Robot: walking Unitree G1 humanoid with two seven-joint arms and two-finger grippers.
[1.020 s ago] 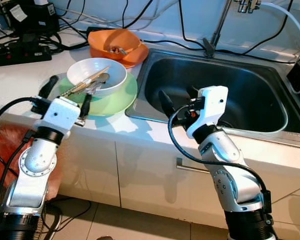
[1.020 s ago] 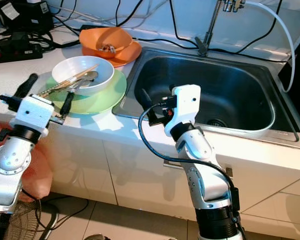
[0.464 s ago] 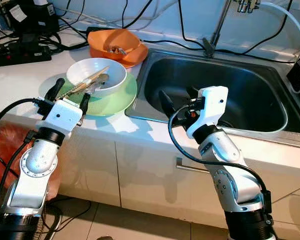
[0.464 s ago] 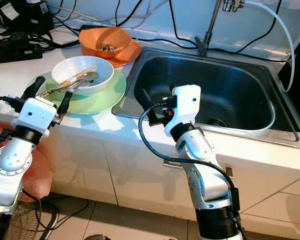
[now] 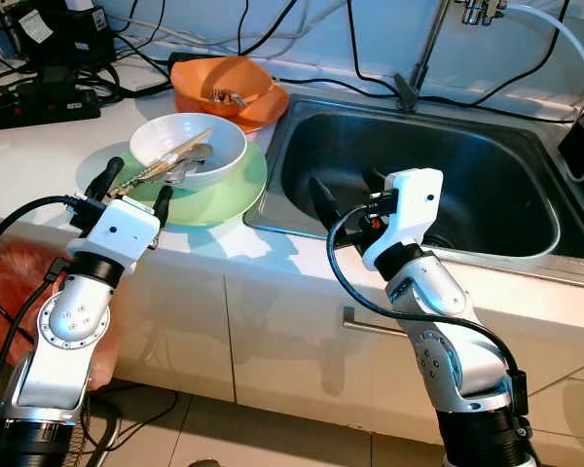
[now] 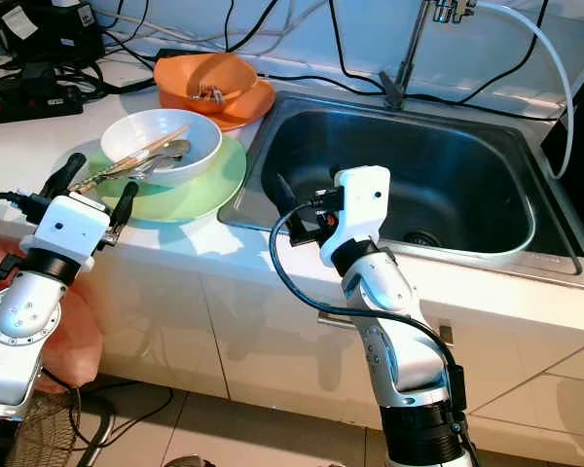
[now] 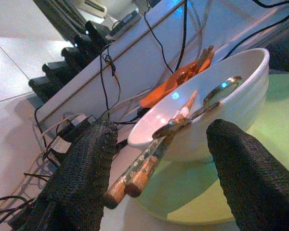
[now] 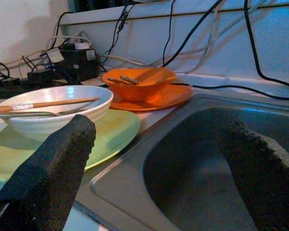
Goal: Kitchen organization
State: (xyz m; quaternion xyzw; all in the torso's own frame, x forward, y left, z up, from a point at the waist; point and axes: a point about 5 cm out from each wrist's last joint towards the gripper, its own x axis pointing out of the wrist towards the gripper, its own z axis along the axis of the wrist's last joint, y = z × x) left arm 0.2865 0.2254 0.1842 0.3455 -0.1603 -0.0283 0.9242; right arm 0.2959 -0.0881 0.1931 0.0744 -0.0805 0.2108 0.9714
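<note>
White bowl (image 5: 187, 146), chopsticks (image 7: 149, 161), no legible writing

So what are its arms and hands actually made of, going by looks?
Both arms are silver metal tubes with round joints and dark bands near the base. Each ends in a white boxy wrist block, with a black cable looping along it. The left gripper and right gripper each have two long black fingers with a rough, textured surface.

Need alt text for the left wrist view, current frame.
The left gripper, fingers open, points at a white bowl sitting on a pale green plate. Chopsticks and a metal spoon lie in the bowl, their handles jutting over its rim toward the gripper. Behind are an orange dish and tangled black cables.
</note>
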